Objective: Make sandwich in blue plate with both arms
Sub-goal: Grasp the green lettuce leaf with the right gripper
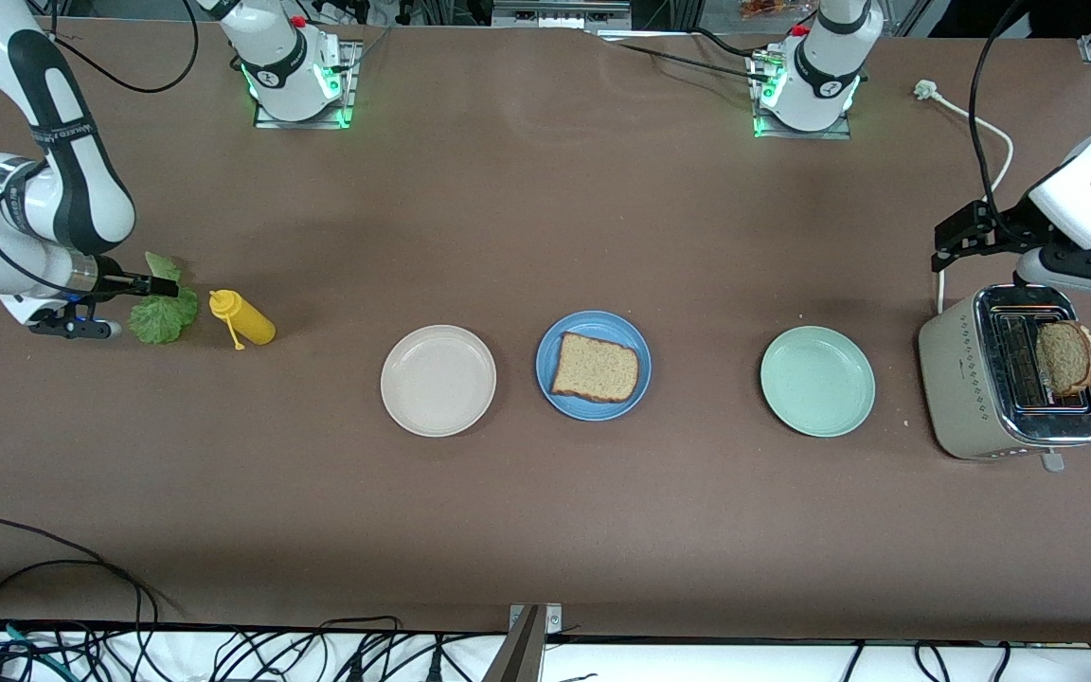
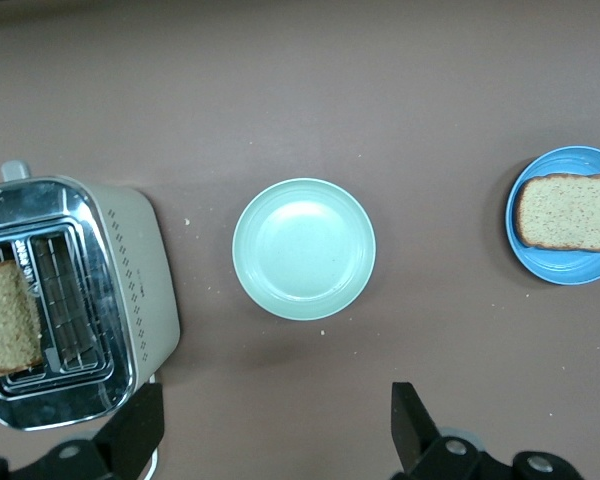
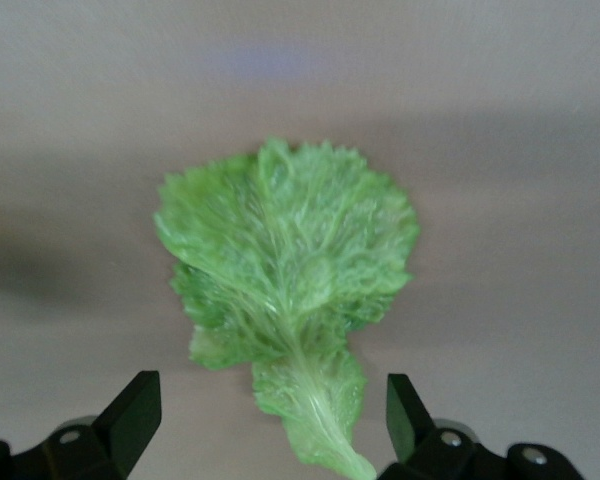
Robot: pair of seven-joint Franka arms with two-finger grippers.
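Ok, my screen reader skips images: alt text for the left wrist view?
The open left gripper hangs over brown table, above a toaster holding a bread slice, an empty mint-green plate and a blue plate with bread.

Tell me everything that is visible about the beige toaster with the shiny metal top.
The beige toaster with a shiny chrome top stands upright on the brown table at the left arm's end, beside the pale mint-green plate. It has two slots; a brown bread slice sticks up from one, the other looks empty. A lever shows at its end. The open left gripper hovers above it, not touching.
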